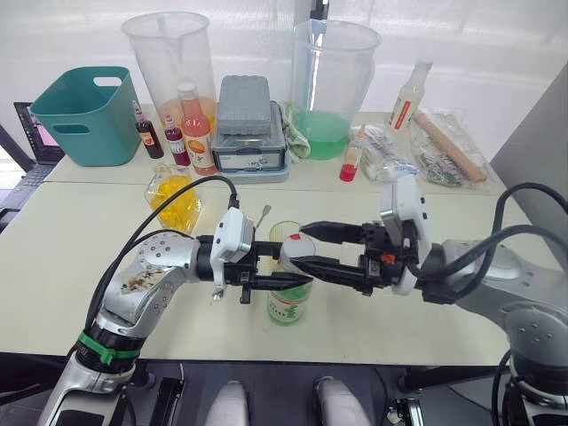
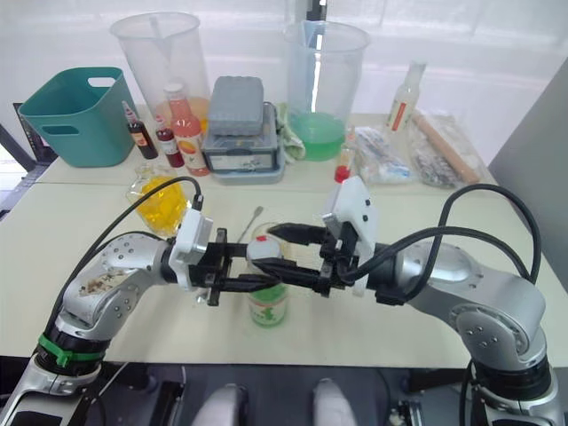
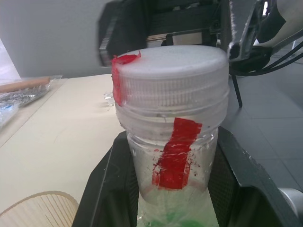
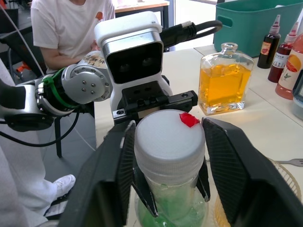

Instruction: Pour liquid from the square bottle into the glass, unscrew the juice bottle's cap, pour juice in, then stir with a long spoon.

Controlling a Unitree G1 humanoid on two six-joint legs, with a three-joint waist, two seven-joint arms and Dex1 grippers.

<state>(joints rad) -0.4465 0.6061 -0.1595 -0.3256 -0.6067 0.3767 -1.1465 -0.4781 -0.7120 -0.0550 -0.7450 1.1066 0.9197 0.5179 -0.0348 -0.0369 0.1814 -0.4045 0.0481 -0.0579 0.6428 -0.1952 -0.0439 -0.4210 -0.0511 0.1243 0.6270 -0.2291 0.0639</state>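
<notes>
Two grippers on the juice bottle (image 1: 290, 297): I have the left gripper (image 1: 282, 280) clamping its neck for counter-torque, right gripper (image 1: 300, 246) straddling the cap (image 4: 169, 137), contact uncertain.

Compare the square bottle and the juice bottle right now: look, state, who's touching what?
The square bottle is squat with flat sides and holds yellow-orange liquid; the juice bottle is tall and slim with a green-and-white label. The square bottle stands free on the table, open-necked; the juice bottle is gripped at the neck by the left gripper, its white cap still on between the right gripper fingers. Both stand upright.
</notes>
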